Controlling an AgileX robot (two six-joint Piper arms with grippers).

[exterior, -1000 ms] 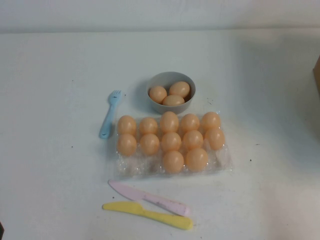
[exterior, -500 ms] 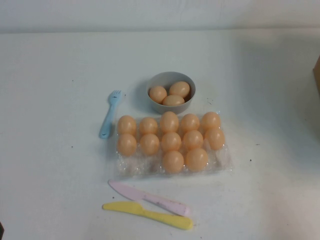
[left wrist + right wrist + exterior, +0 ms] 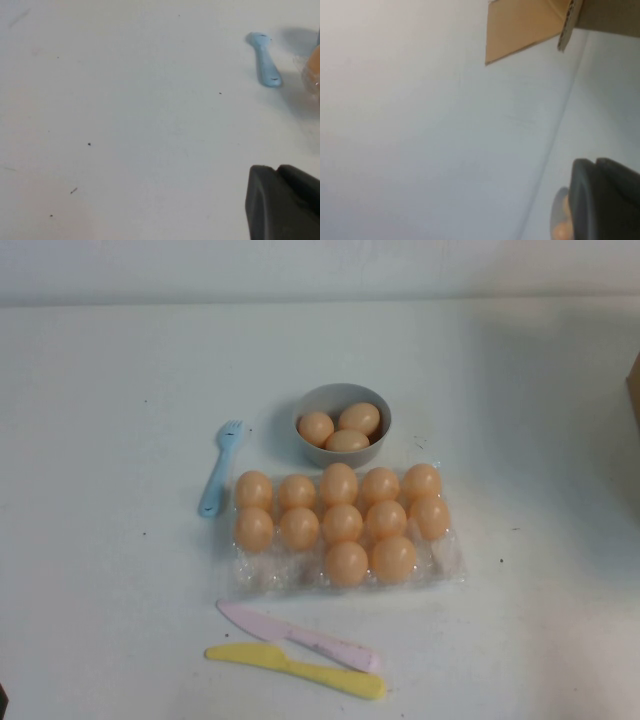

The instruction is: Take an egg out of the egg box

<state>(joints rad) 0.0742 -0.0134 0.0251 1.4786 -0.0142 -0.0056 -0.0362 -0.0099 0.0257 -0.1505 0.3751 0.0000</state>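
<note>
The egg box (image 3: 447,562), a clear crinkly plastic tray, lies at the table's middle in the high view. It holds several pale-orange eggs (image 3: 343,523); the front row has two eggs and some bare cups. Only the tip of my left gripper shows in the high view, at the bottom-left corner. In the left wrist view my left gripper (image 3: 277,170) is shut and empty over bare table, well apart from the box's edge (image 3: 312,70). In the right wrist view my right gripper (image 3: 595,162) is shut and empty, far from the box.
A grey bowl (image 3: 318,452) with three eggs stands just behind the box; it also shows in the right wrist view (image 3: 559,212). A blue fork (image 3: 216,470) lies left of the box. A pink knife (image 3: 300,636) and a yellow knife (image 3: 300,670) lie in front. A cardboard box (image 3: 530,25) is at the far right.
</note>
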